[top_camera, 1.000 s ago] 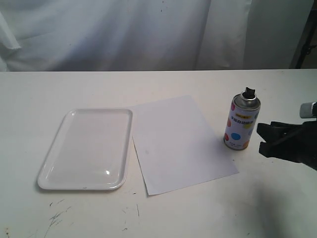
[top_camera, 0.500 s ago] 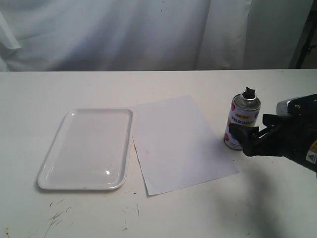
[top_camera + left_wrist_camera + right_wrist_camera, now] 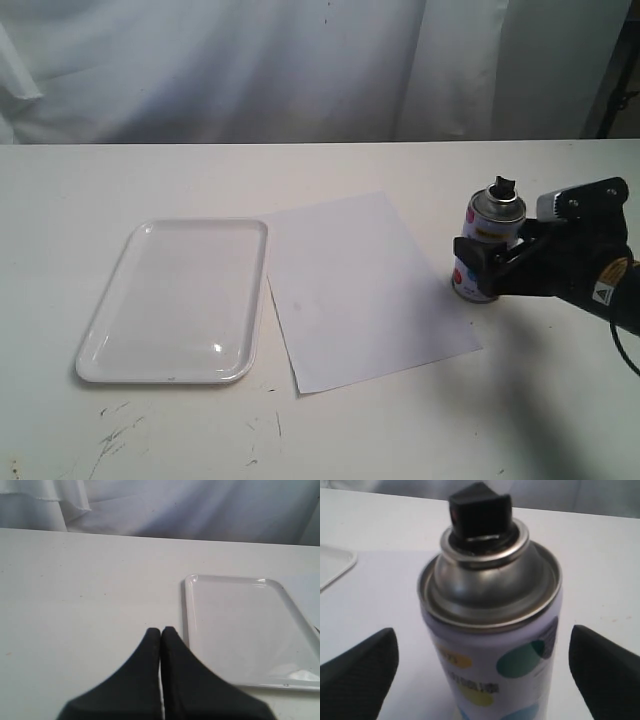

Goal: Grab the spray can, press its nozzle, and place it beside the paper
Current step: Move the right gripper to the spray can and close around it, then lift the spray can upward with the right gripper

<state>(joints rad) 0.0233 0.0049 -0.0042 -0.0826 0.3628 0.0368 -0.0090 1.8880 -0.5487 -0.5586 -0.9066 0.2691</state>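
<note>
The spray can stands upright on the table just right of the paper. It is white with coloured dots, a silver shoulder and a black nozzle. My right gripper is open around the can's body, one finger on each side and not touching. In the right wrist view the can fills the middle between the two black fingertips, with the nozzle on top. My left gripper is shut and empty over bare table beside the tray; it is out of the exterior view.
A white glossy rimmed tray lies left of the paper, its edge close to my left gripper. White cloth hangs behind the table. Dark scuff marks dot the table's front left.
My right gripper has moved left from the right edge of the table until its open fingers straddle the can. The can, paper and tray have not moved.
</note>
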